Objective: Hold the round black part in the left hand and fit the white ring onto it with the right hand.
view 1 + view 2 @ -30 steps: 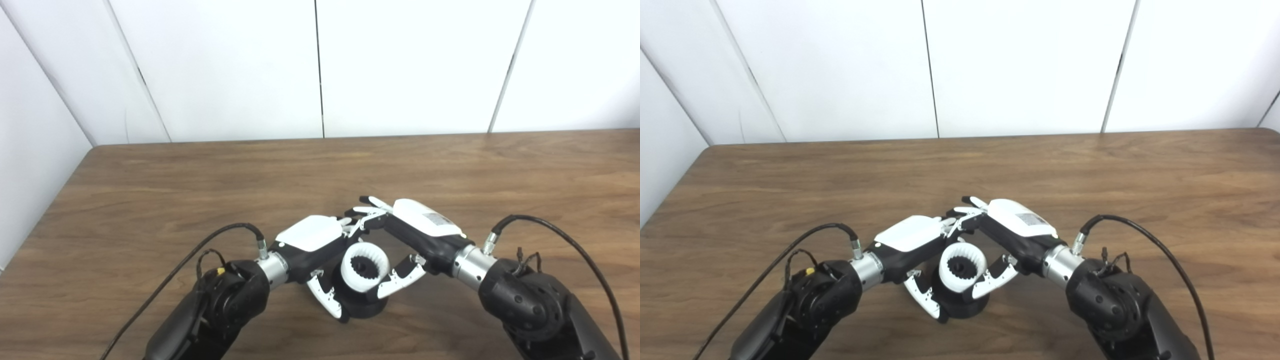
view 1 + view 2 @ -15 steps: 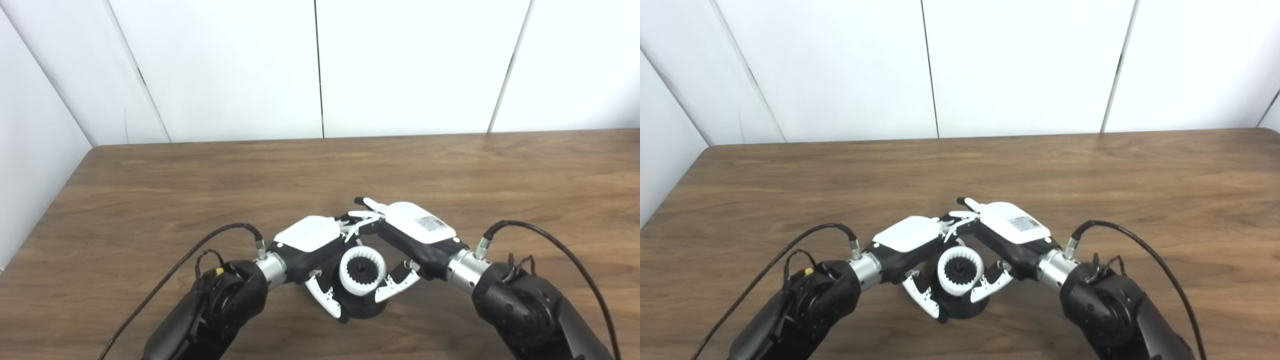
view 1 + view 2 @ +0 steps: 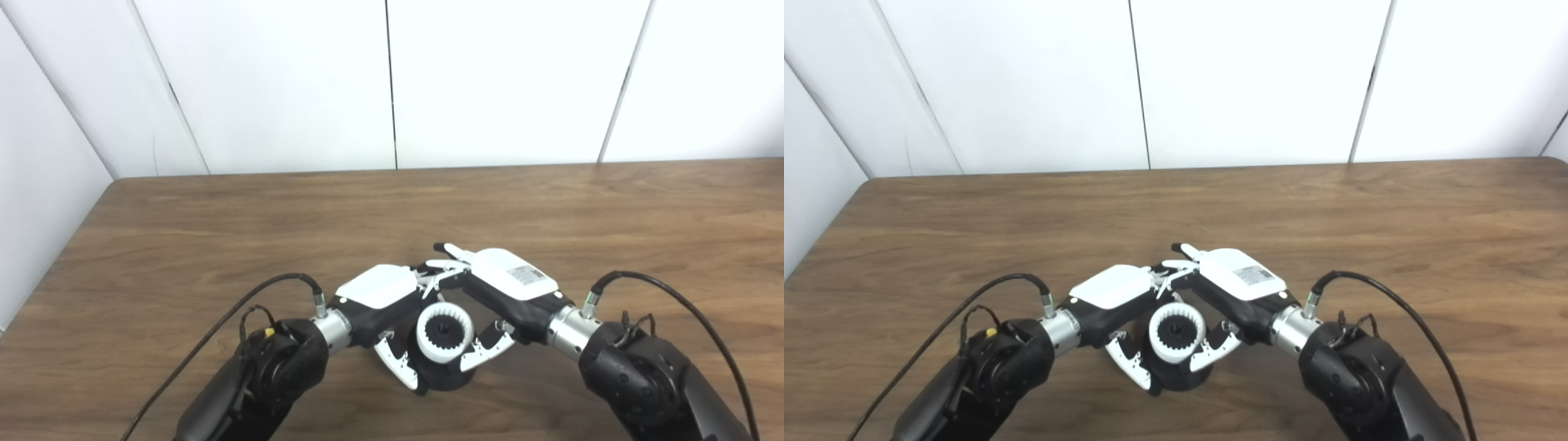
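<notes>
The round black part point(image 3: 450, 380) stands on the wooden table point(image 3: 245, 233) near the front edge, between my two hands. My left hand point(image 3: 383, 294) is wrapped around its left side, thumb low at the front. A white toothed ring point(image 3: 445, 332) sits on top of the black part, its black hub showing through the middle. My right hand point(image 3: 511, 285) grips the ring from the right, thumb at the ring's lower right and fingers curled over its far side. The fingertips of both hands meet behind the ring, where contact is hidden.
Black cables loop from both wrists over the table point(image 3: 1366, 282). White wall panels point(image 3: 392, 79) stand behind the table's far edge. Bare wood surrounds the hands on all sides.
My right hand shifted slightly left and down with the white ring, which already sat on the black part. In the last half second almost nothing shifted. My left hand stayed put.
</notes>
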`<move>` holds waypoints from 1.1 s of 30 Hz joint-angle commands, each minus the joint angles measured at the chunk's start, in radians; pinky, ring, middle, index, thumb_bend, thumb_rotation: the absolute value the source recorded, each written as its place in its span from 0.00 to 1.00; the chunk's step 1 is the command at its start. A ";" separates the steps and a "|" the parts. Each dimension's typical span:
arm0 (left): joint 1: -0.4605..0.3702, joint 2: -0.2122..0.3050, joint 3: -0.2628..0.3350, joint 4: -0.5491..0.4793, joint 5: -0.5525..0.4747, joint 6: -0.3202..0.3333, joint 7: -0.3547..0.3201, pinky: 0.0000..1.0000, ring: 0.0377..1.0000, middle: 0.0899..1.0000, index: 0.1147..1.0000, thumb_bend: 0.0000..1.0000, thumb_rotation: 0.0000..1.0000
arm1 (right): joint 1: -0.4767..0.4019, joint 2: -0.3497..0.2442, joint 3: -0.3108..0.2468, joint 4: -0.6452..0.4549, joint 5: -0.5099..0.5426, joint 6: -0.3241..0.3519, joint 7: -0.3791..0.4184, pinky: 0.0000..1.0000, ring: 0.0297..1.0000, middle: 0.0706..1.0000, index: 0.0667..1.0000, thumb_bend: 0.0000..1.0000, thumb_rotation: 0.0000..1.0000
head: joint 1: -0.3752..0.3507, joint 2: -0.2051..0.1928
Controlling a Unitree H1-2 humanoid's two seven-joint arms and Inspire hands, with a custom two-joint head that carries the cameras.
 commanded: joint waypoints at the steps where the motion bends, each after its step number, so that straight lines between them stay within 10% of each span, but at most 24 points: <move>1: -0.027 0.002 -0.006 0.005 0.025 -0.006 -0.004 1.00 1.00 0.95 0.64 0.96 0.22 | -0.017 -0.005 0.014 0.003 0.014 0.005 0.055 0.95 1.00 0.90 0.46 0.51 0.17 | 0.001 -0.001; 4: -0.024 0.002 -0.002 0.003 0.022 -0.003 -0.006 1.00 1.00 0.94 0.63 0.96 0.21 | -0.020 -0.005 0.011 0.008 0.022 0.015 0.065 0.93 1.00 0.90 0.46 0.51 0.17 | 0.002 0.000; 8: -0.025 0.005 -0.001 0.003 0.023 -0.002 -0.013 1.00 1.00 0.95 0.64 0.96 0.22 | -0.025 -0.005 0.008 0.011 0.028 0.027 0.075 0.94 1.00 0.90 0.64 0.75 0.40 | 0.003 0.001; 33: -0.021 0.001 0.010 0.005 0.033 0.008 -0.016 1.00 1.00 0.95 0.62 0.98 0.19 | -0.021 0.018 -0.079 0.019 0.168 0.063 0.052 0.91 1.00 0.94 0.78 0.95 0.50 | 0.005 0.002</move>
